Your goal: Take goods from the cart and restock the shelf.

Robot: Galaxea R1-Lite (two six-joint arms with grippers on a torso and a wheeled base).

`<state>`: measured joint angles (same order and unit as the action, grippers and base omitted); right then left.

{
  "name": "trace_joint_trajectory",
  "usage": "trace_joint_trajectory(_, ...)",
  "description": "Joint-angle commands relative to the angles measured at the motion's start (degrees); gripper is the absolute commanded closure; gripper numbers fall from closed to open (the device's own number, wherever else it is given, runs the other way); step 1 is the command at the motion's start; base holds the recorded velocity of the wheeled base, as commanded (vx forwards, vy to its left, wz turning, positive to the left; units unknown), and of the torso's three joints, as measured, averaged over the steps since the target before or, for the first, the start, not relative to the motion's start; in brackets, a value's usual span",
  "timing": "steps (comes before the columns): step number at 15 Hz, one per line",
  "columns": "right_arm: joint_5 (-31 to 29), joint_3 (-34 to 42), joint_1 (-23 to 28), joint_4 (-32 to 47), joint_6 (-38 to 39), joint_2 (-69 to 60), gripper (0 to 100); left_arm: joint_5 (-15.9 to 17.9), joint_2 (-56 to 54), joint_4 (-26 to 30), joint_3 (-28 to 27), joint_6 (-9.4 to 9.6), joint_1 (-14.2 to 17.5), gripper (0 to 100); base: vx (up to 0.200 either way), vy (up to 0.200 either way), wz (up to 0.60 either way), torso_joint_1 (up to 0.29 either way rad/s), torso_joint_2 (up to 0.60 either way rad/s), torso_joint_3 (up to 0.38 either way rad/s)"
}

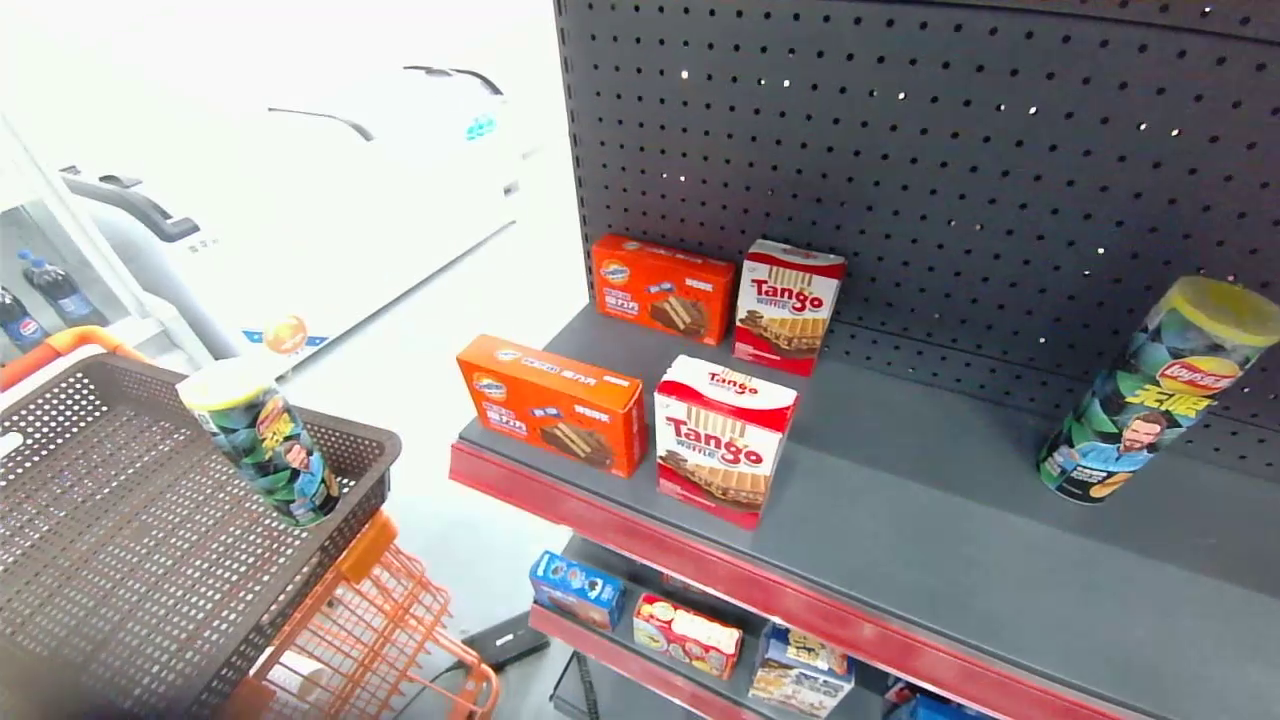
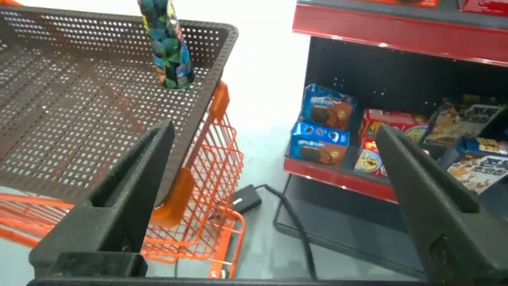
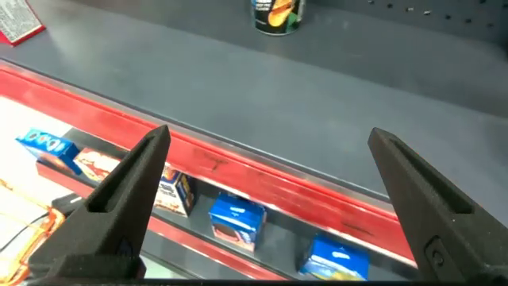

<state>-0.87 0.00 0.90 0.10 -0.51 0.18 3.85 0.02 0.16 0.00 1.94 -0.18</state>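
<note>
Okay, left gripper (image 2: 278, 199) first: its two black fingers are spread wide with nothing between them, low over the floor between the cart and the shelving. Just beside it is the dark brown perforated plastic basket (image 2: 71, 95), sitting on top of the orange wire cart (image 2: 210, 183). Standing in that basket, close to its shelf-side corner, is a tall cylindrical chip can (image 2: 167, 48) with a dark printed wrap and a pale yellow lid. A black cable with a flat adapter (image 2: 248, 199) lies on the floor under the cart's edge.

Over to the right gripper (image 3: 270, 199): jaws wide apart too, holding nothing, in front of the red front edge (image 3: 238, 171) of the grey shelf board (image 3: 278, 87).

On that board, towards the back and far to the right, stands a second chip can (image 1: 1150, 395), well apart from the boxes. At the left end stand two orange rectangular biscuit boxes, one at the front (image 1: 555, 403) and one at the back (image 1: 660, 287). Each has a red-and-white wafer box just beside it on its right, front (image 1: 722, 440) and back (image 1: 787, 305).

Behind everything rises the black perforated back panel (image 1: 900, 150). Blue snack packs (image 3: 236, 222) sit on the lower shelf beneath.
</note>
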Motion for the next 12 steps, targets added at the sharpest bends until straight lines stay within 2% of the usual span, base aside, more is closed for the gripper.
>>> trace_joint_trajectory(1, 0.0, 0.0, 0.0, 0.0, 0.0, 0.0, 0, 0.0, 0.0, 0.0, 0.0, 0.00, 0.0, 0, 0.000, 0.000, 0.00, 0.000, 0.00, 0.000)
trace_joint_trajectory(12, 0.2, 0.0, 0.0, 0.0, 0.0, 0.0, 0, 0.1, 0.0, 0.0, 0.0, 0.08, 0.0, 0, 0.000, 0.000, 0.00, 0.000, 0.00, 0.000)
